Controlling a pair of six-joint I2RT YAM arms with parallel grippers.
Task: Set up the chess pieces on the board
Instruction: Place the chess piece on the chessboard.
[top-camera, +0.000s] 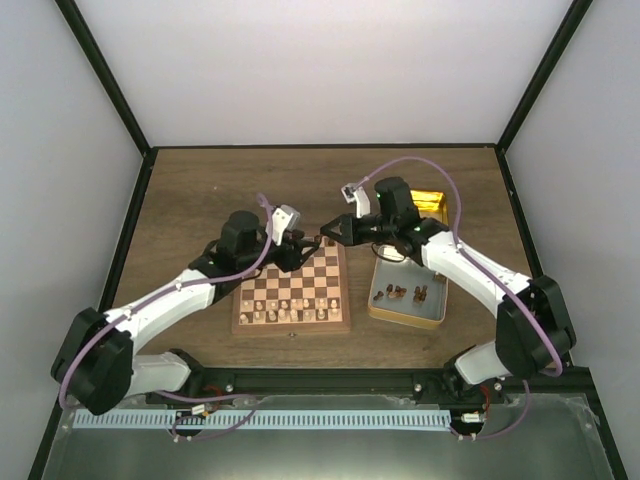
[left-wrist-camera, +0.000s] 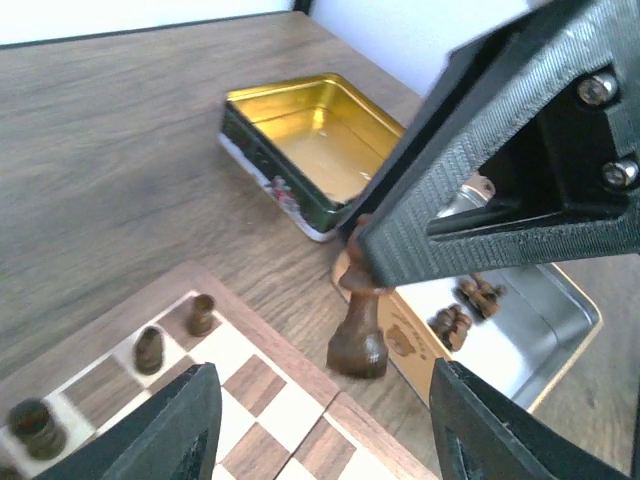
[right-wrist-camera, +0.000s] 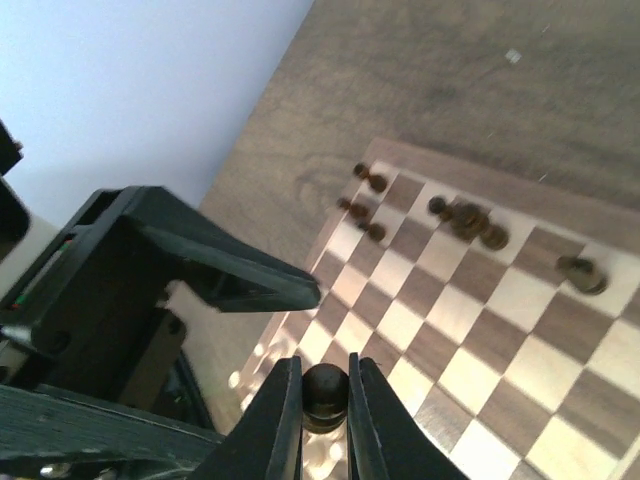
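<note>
Dark brown wooden chessman with a rounded head (right-wrist-camera: 325, 388): your right jaws are clamped on that head, a black finger (right-wrist-camera: 283, 405) on each side. The chessman hangs upright by the far right corner of the square wooden chessboard with light and dark brown checks (top-camera: 292, 329). From the left wrist, its base shows against the board's reddish right border and the wood-grain table (top-camera: 200, 190) beside it. The base hangs well clear of the board and table.

Your left jaws stand wide apart, nothing between them, over the far part of the board, just left of the right jaws and facing the held chessman.

More small dark brown chessmen (left-wrist-camera: 150, 350) stand along the board's far side. Pale cream chessmen (top-camera: 285, 316) stand along the near rows.

Right of the board lies a shallow gold-rimmed tin tray with a silvery inside (top-camera: 405, 321); loose dark brown chessmen (top-camera: 400, 293) lie in it. Just beyond it, toward the far right, sits an open gold rectangular metal tin (left-wrist-camera: 265, 165).
</note>
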